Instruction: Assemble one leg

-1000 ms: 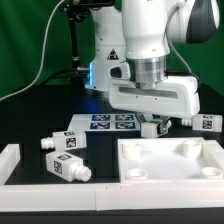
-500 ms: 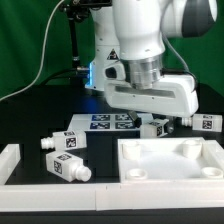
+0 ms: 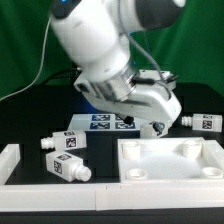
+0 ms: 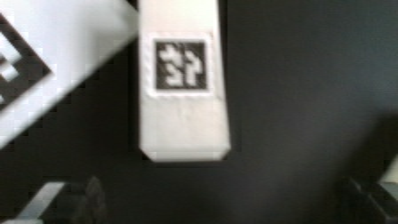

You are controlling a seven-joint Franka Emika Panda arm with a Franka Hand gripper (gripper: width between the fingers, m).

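Observation:
A white leg [image 4: 183, 80] with a square tag lies flat on the black table, just ahead of my gripper [image 4: 222, 205]. The gripper is open and empty, its dark fingertips [image 4: 71, 200] wide apart and short of the leg. In the exterior view the tilted hand and gripper [image 3: 148, 120] hang low over the tabletop [image 3: 170, 165], and that leg [image 3: 158, 128] is mostly hidden under them. Another leg [image 3: 205, 122] lies at the exterior view's right. Two more legs [image 3: 64, 143] [image 3: 66, 168] lie at the left.
The marker board [image 3: 98, 122] lies behind the hand; its corner also shows in the wrist view [image 4: 36, 70]. A white frame rail [image 3: 15, 160] runs along the front left. Cables hang at the back.
The arm has swung and tilted toward the exterior view's left, with the wrist turned. The hand stays low over the same leg. No part has moved.

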